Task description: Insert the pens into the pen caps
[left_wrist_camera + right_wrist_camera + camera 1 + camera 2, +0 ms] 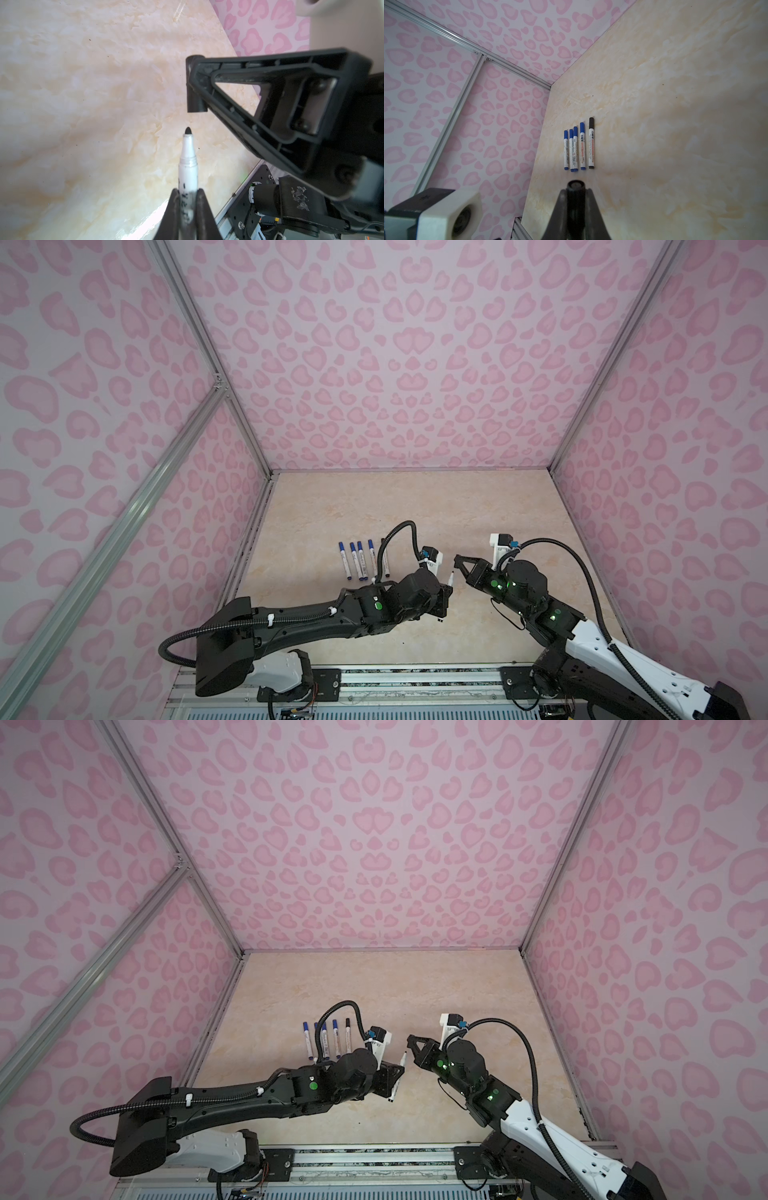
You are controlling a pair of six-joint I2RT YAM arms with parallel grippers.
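Pen [188, 166] pinched in L jaws; R jaws pinch black cap [575, 187] (nib [188, 130] clear only L wrist).

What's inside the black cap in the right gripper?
No pen yet: the left gripper holds the pen, tip just short of the black cap. The cap's hollow is hidden by its wall.

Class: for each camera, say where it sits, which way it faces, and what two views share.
Top views: high above the bases, facing down at the table; both arms show.
Left wrist: behind left claw, facing its pen and right claw.
Right wrist: behind right claw, facing five capped pens.
Both wrist views share the black cap.
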